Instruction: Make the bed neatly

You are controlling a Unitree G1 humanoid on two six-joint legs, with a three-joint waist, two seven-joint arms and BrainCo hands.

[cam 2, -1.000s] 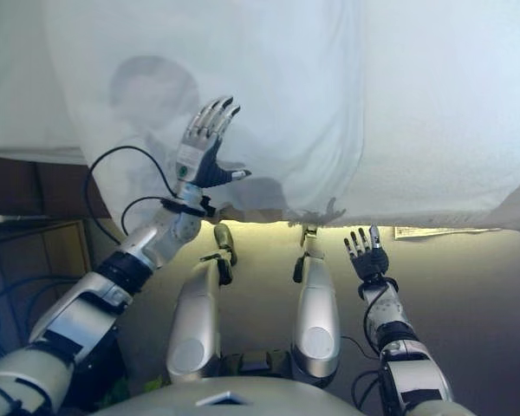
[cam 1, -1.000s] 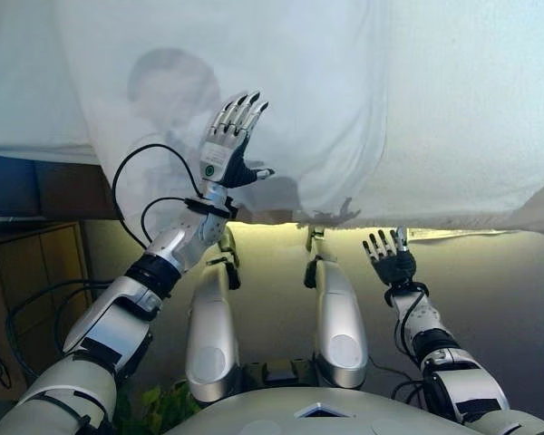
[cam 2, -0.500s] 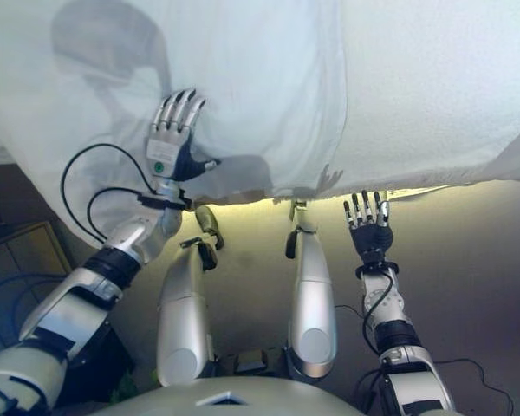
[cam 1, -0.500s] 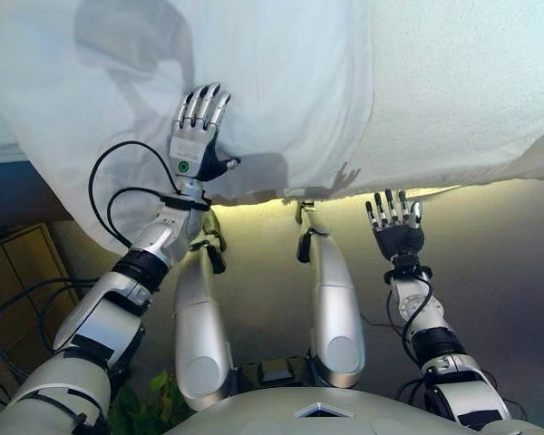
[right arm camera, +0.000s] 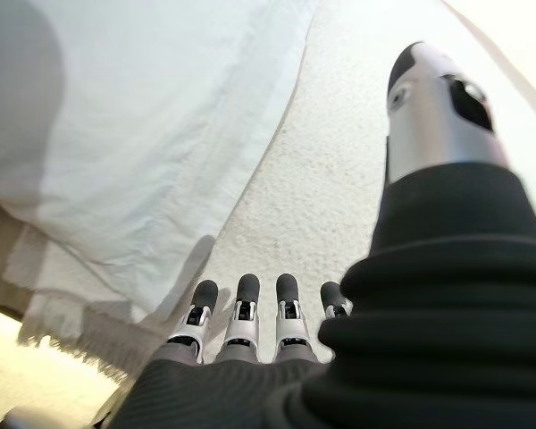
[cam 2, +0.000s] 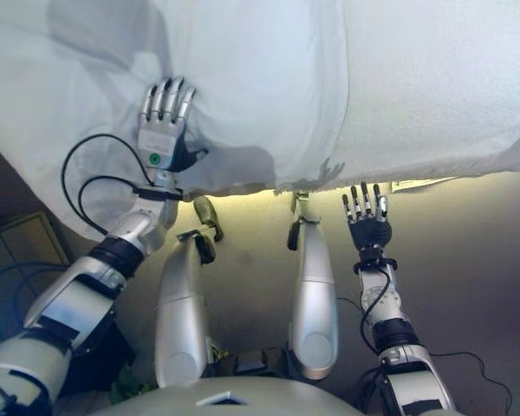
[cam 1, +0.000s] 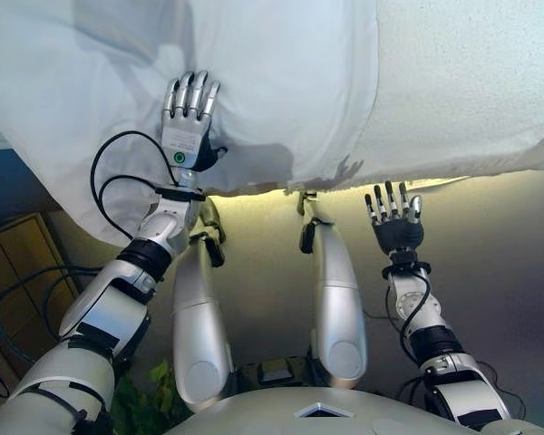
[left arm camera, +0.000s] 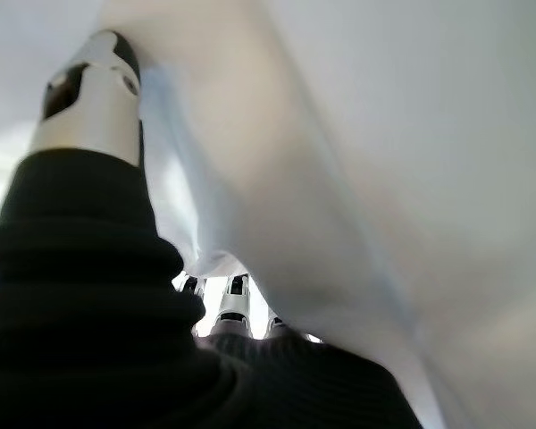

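Note:
A thin pale blue-white sheet point(cam 1: 281, 91) lies over the bed's left part and hangs over its near edge, with a plain hem point(right arm camera: 80, 335). To its right shows a white textured cover point(cam 1: 471, 82). My left hand point(cam 1: 187, 118) rests flat on the sheet near the edge, fingers straight, thumb out to the side. My right hand point(cam 1: 394, 222) hovers open just below the bed's near edge, fingers spread and straight, holding nothing. In the right wrist view its fingers point(right arm camera: 241, 308) point at the textured cover point(right arm camera: 339, 179).
A wooden cabinet point(cam 1: 18, 263) stands at the lower left beside the bed. A green plant point(cam 1: 150, 403) shows at the bottom left. Beige floor point(cam 1: 499, 263) runs along the bed's near side.
My left hand came down onto the sheet. My right hand moved a little toward the bed's edge. The camera has tilted, shifting the whole picture.

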